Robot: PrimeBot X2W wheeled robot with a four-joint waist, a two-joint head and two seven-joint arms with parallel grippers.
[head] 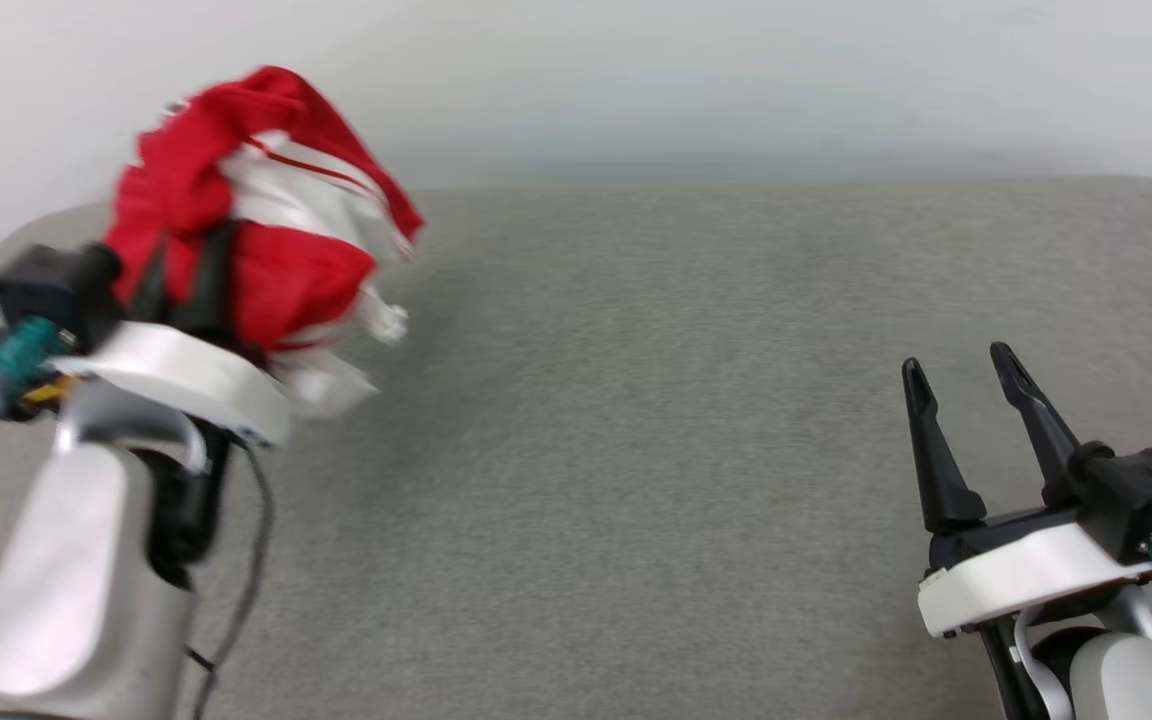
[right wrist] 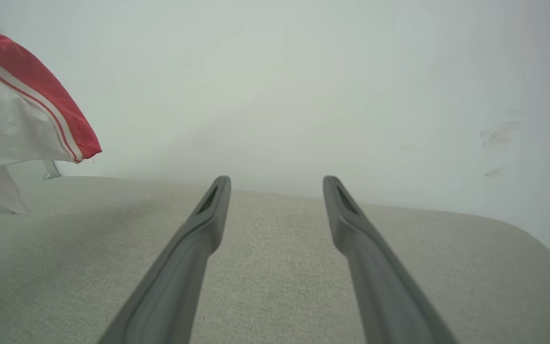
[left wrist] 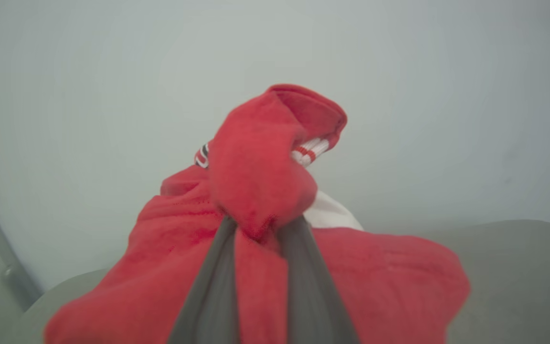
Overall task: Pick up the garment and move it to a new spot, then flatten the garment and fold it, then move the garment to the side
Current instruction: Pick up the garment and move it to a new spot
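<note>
Garment (head: 266, 270), a bunched red-and-white bundle, is pinched in the narrowly closed left hand (left wrist: 261, 228), raised over the far left corner of the grey cloth-covered desk (head: 636, 400), while the right hand (head: 956, 357) hovers wide and empty, well apart.

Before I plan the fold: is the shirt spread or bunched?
Bunched: the shirt is a crumpled wad clamped in the left gripper.

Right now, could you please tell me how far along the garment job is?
Pickup looks done: the left gripper is shut on the bunched garment, raised over the grey surface. The move to a new spot is in hand. Laying it flat, folding and moving it aside remain; the right gripper is open and empty.
</note>
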